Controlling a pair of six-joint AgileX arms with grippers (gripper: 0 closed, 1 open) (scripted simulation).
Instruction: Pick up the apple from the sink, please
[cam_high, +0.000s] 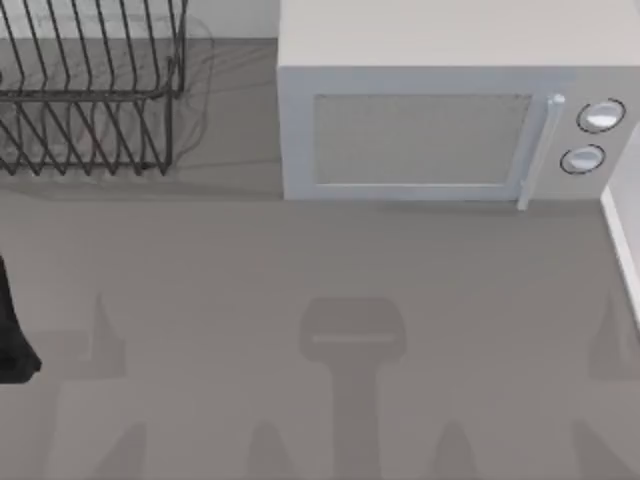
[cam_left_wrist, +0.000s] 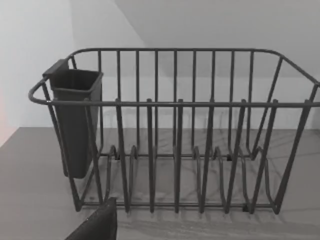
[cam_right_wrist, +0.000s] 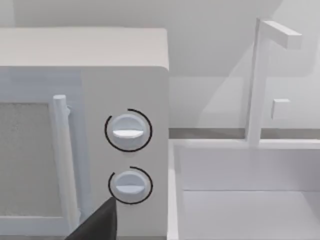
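Grey wire makes up the dish rack (cam_left_wrist: 175, 105) that stands straight ahead of the left pincer (cam_left_wrist: 95, 225), a little way off on the table (cam_high: 300, 260). A dark cutlery cup (cam_left_wrist: 75, 125) hangs on one end wall of the rack. From above, the left arm (cam_high: 12, 330) sits low at the table's left edge, well short of the rack at the back left. Whether the left pincer is apart or together I cannot tell.

Ahead of the right pincer (cam_right_wrist: 95, 222) is the white microwave (cam_right_wrist: 100, 100), with its two round dials (cam_right_wrist: 128, 130) one above the other and the upright door handle (cam_right_wrist: 62, 160) beside them. Just past the microwave's side lies the white sink (cam_right_wrist: 172, 190), touching it, with a square tap (cam_right_wrist: 257, 85) rising behind the basin. I cannot tell the right pincer's state either. Where the apple lies cannot be told; the part of the basin in sight is bare white.
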